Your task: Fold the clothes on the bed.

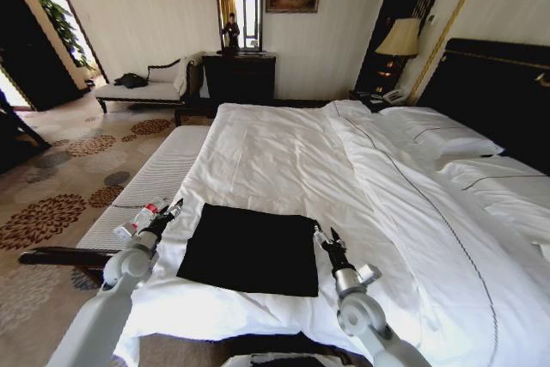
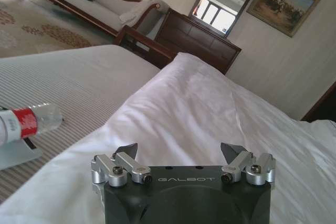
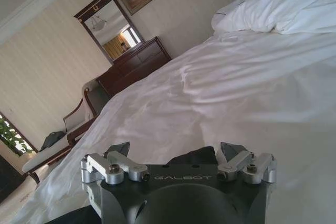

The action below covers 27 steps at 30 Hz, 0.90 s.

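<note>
The black T-shirt (image 1: pixel 251 249) lies folded into a neat rectangle at lower centre on the bed (image 1: pixel 284 152). The left gripper (image 1: pixel 169 212) and right gripper (image 1: pixel 325 239) flank it with jaws spread and empty, apparently having let go.

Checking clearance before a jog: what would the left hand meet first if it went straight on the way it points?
Probably nothing close: the open left hand points along the white duvet toward the dark dresser. It would likely graze the duvet first, though depth is unclear.

My head camera looked down over the bed (image 1: pixel 284 152); both wrist cameras sat low, facing the mirror (image 2: pixel 223 1) wall.
</note>
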Tool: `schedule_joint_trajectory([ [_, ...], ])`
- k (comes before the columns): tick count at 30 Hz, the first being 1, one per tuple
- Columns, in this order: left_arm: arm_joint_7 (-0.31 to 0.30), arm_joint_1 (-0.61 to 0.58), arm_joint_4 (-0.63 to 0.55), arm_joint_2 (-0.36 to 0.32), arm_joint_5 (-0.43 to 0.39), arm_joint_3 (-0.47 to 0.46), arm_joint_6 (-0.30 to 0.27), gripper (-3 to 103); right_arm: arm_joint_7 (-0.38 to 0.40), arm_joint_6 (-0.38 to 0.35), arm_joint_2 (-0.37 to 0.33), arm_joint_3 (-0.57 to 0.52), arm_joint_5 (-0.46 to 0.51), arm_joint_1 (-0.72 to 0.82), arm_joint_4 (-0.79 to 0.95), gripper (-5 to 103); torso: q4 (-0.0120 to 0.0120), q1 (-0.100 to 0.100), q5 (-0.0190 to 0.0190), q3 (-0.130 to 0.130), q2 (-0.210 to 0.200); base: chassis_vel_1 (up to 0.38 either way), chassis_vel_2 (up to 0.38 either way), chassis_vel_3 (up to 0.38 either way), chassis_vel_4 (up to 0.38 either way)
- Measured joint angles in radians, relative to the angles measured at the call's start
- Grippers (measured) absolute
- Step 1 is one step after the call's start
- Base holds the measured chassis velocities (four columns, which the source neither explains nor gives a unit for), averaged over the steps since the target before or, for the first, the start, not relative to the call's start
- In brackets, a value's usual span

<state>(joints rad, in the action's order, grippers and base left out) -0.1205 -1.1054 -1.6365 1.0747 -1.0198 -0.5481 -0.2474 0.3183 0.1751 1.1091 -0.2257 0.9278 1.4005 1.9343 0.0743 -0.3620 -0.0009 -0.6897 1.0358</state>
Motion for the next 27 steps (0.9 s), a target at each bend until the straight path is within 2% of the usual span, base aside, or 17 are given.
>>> schedule_joint_trajectory([
  [1,0.002,0.034,0.034,0.009,0.01,0.027,-0.002,94,0.0,-0.001,0.005,0.003,0.002,-0.004,-0.008,97,0.0012,0.0,0.0,0.0,0.0,0.0,0.0,0.0,0.0],
  [3,0.004,0.053,0.054,0.015,0.016,0.043,-0.002,94,0.0,-0.002,0.008,0.005,0.003,-0.006,-0.012,97,0.0017,0.0,0.0,0.0,0.0,0.0,0.0,0.0,0.0],
  [4,0.006,0.081,0.084,0.023,0.027,0.068,-0.002,98,0.0,-0.002,0.012,0.006,0.003,-0.007,-0.017,99,0.0023,0.0,0.0006,0.0,0.0,0.0,0.0,0.0,0.0],
  [7,0.018,0.157,0.161,0.052,0.038,0.129,0.0,100,0.0,-0.003,0.021,0.004,0.004,-0.01,-0.024,100,0.001,0.0,0.0007,0.0,0.0,0.0,0.0,0.0,0.0],
  [14,0.035,0.241,0.266,0.083,0.069,0.204,0.008,100,0.004,-0.008,0.025,0.001,0.003,-0.011,-0.027,100,0.0011,0.0,0.0005,0.0,0.0,0.0,0.0,0.0,0.0],
  [16,0.037,0.253,0.285,0.087,0.071,0.214,0.009,103,0.005,-0.008,0.026,0.001,0.003,-0.012,-0.028,100,0.0012,0.0,0.0004,0.0,0.0,0.0,0.0,0.0,0.0],
  [19,0.046,0.28,0.333,0.099,0.084,0.241,0.013,92,0.008,-0.01,0.029,0.001,0.003,-0.013,-0.029,100,0.0011,0.0,0.0004,0.0,0.0,0.0,0.0,0.0,0.0],
  [20,0.046,0.28,0.333,0.099,0.084,0.241,0.013,92,0.008,-0.01,0.029,0.001,0.003,-0.013,-0.029,100,0.0011,0.0,0.0004,0.0,0.0,0.0,0.0,0.0,0.0],
  [23,0.049,0.281,0.342,0.114,0.089,0.25,0.014,76,0.01,-0.011,0.027,0.001,0.003,-0.014,-0.028,100,0.0013,0.0,0.0004,0.0,0.0,0.0,0.0,0.0,0.0],
  [25,0.049,0.277,0.341,0.116,0.09,0.25,0.014,76,0.01,-0.011,0.026,0.001,0.003,-0.015,-0.028,100,0.0015,0.0,0.0005,0.0,0.0,0.0,0.0,0.0,0.0],
  [27,0.049,0.254,0.329,0.117,0.094,0.249,0.014,65,0.014,-0.012,0.022,-0.002,0.006,-0.019,-0.029,100,0.0011,0.0,0.0003,0.0,0.0,0.0,0.0,0.0,0.0],
])
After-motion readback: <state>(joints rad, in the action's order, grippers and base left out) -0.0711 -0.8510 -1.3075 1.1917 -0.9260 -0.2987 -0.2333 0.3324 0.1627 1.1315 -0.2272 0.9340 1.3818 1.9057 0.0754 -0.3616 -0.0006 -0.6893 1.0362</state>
